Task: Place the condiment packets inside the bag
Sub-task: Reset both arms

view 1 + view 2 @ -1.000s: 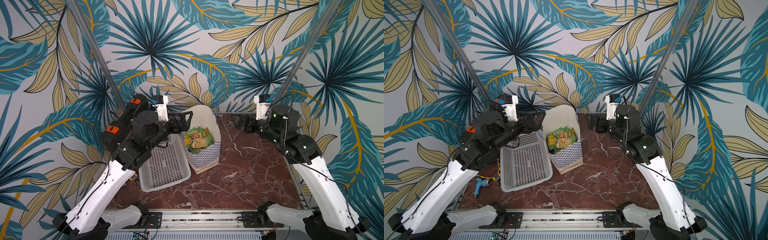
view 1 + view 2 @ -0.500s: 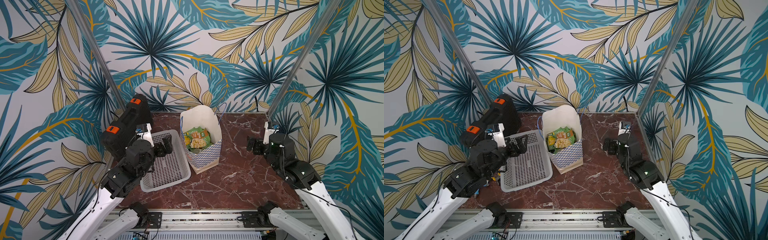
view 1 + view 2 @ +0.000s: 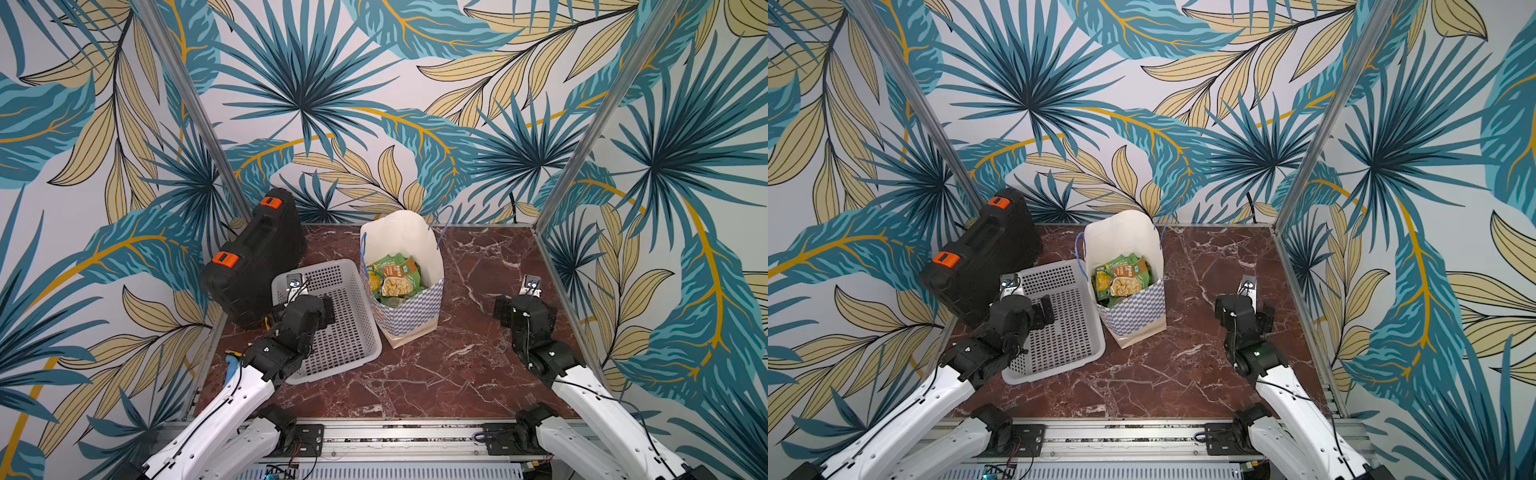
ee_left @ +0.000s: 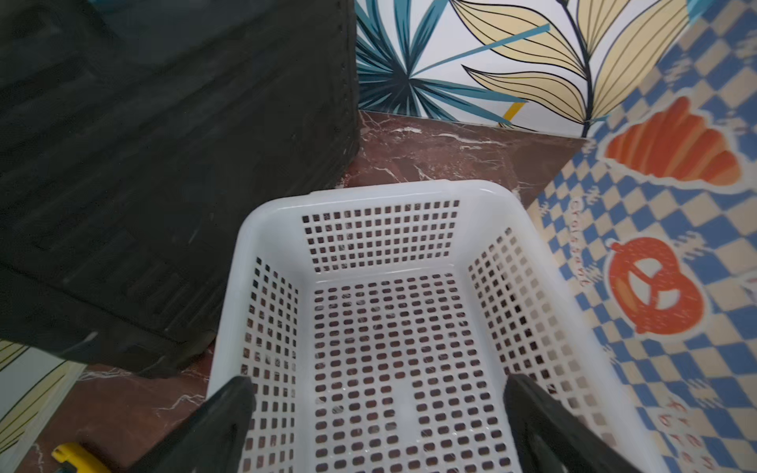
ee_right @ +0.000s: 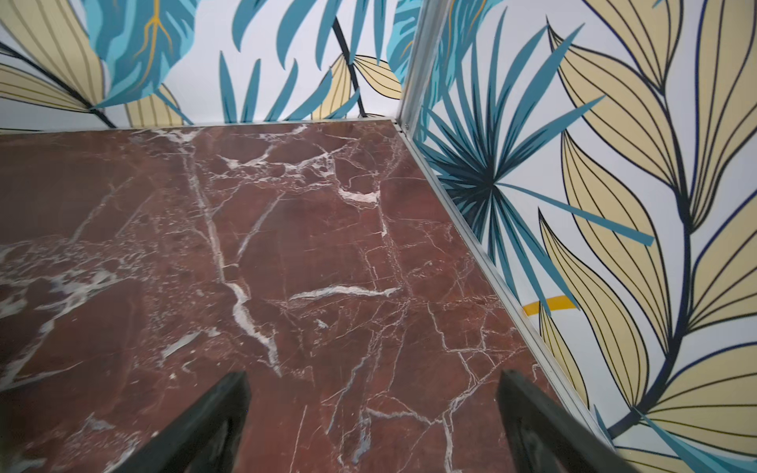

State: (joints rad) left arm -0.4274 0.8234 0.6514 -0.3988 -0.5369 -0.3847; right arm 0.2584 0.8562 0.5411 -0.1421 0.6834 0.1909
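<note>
Since the condiment packets (image 3: 395,276) all appear to sit inside the bag (image 3: 413,309), with none showing on the desk (image 3: 478,357) or in the basket (image 3: 316,264), the task looks finished or very nearly so; I see nothing left to load. At the left of both top views stands one black case (image 3: 253,266) with two orange latches. Just right of it lies the one white perforated basket, empty, and the left hand (image 4: 377,383) hovers over it with jaws spread wide, grasping nothing. At the centre stands the one checkered paper bag, upright and open-mouthed, close against the basket's right wall; whether they touch I cannot tell. The packets lie piled in it, below the rim: green, orange and yellow faces overlap, so I count at least four, and the exact number is hidden. At the right, the right hand (image 5: 370,379) hangs over bare marble near the side wall, well apart from the bag, likewise released and empty.
</note>
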